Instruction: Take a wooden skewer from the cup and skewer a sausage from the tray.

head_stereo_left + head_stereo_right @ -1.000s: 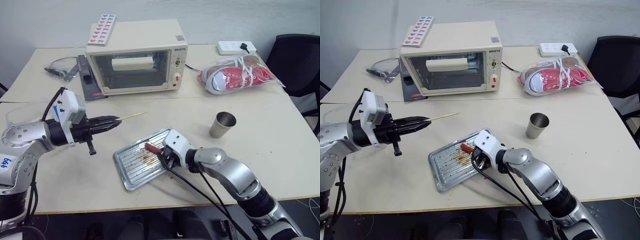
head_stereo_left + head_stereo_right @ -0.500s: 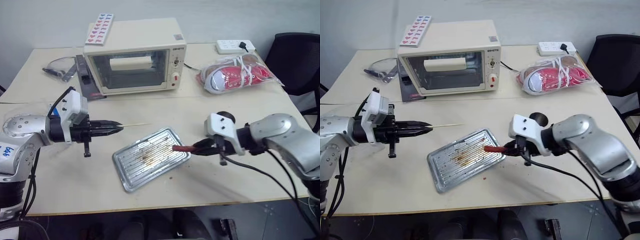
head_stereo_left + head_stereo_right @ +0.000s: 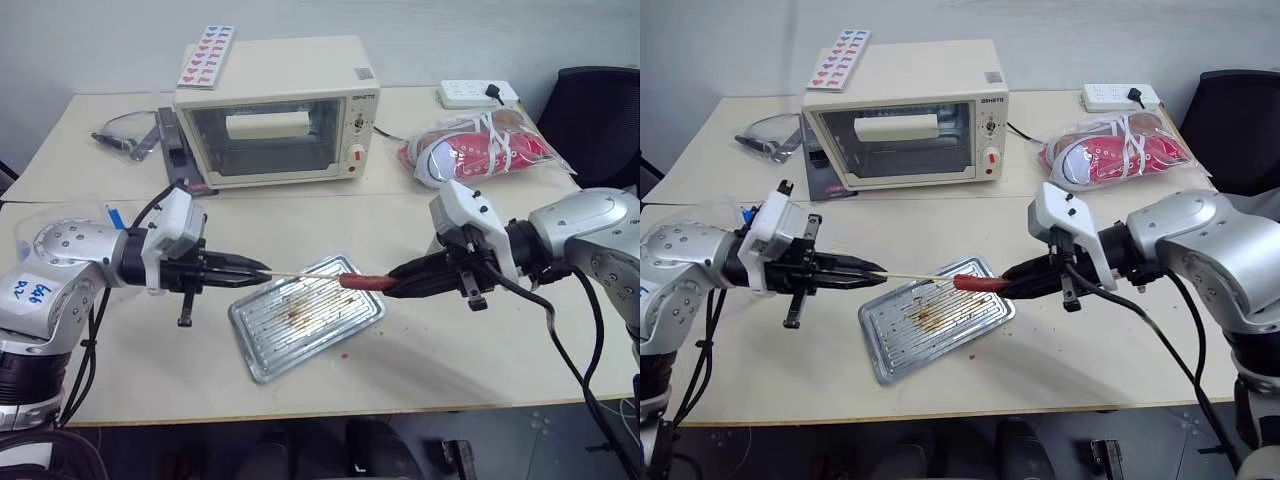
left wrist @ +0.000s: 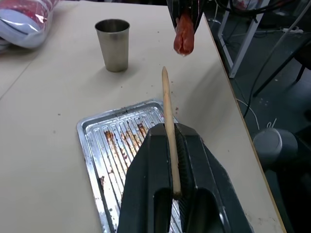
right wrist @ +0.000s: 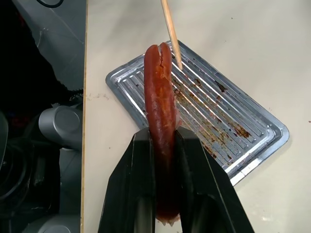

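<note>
Two things meet in mid-air above the table: a wooden skewer (image 3: 300,272) and a sausage (image 3: 366,282). The skewer is a thin, pale stick held nearly level. Its pointed tip aims at the near end of the reddish-brown sausage, and the two are close together; whether they touch cannot be told. The sausage is also held roughly level, end-on to the point, so the stick can be driven along its length.

The left gripper (image 3: 262,269) is clamped on the skewer's back end, leaving most of the stick bare in front of its black fingers. The right gripper (image 3: 392,286) is pinched around the far part of the sausage, leaving the near end free to take the point. In the right wrist view that end shows a lengthwise split.

Just below them lies the tray (image 3: 258,345), a ribbed silver rectangle with brown grease stains, sitting at an angle near the front of the table. The cup (image 4: 112,43), a plain metal tumbler, stands upright on the table in the left wrist view, well apart from the tray.

Farther back sit a cream toaster oven (image 3: 275,110), a bag of red and white shoes (image 3: 487,150) and a white power strip (image 3: 477,93).

Judging by this, the pick-ups are done and the piercing is about to begin.
</note>
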### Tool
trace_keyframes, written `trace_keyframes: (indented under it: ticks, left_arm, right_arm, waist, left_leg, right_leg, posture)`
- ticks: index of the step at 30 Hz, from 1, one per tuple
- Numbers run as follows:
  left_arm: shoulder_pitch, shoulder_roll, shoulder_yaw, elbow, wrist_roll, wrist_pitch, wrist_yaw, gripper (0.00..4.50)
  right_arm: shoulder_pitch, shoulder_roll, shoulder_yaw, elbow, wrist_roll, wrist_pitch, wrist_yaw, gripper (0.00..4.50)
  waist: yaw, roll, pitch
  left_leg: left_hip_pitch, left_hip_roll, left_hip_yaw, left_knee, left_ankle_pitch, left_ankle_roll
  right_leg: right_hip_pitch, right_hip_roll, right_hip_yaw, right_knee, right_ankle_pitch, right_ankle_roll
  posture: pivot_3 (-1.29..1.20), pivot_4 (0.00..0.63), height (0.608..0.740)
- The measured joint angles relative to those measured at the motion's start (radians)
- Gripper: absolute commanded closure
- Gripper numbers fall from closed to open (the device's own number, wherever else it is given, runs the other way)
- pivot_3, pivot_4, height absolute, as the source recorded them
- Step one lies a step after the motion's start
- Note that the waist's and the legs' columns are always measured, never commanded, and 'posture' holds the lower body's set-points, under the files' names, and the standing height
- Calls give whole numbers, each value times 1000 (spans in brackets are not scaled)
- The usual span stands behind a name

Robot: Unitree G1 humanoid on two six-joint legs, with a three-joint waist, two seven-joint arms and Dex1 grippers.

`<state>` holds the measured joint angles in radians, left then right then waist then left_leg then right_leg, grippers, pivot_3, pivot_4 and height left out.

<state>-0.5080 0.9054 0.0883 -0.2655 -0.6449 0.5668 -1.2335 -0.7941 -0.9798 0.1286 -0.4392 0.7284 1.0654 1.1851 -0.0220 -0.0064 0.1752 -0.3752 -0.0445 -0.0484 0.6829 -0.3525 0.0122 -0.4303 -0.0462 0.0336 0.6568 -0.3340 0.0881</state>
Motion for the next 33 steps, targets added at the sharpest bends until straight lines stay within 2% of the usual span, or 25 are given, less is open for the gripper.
trace_keyframes:
  ticks: [33]
  left_arm:
    - [-58, 3, -31, 42, 27, -8, -34, 4500]
  right_arm:
    - [39, 24, 16, 48, -38, -40, -45, 4225]
  waist:
    - [-1, 0, 0]
  left_leg:
    - [0, 0, 0, 0, 0, 0]
  right_leg:
    - [0, 0, 0, 2, 0, 0]
  posture:
    - [0, 150, 740]
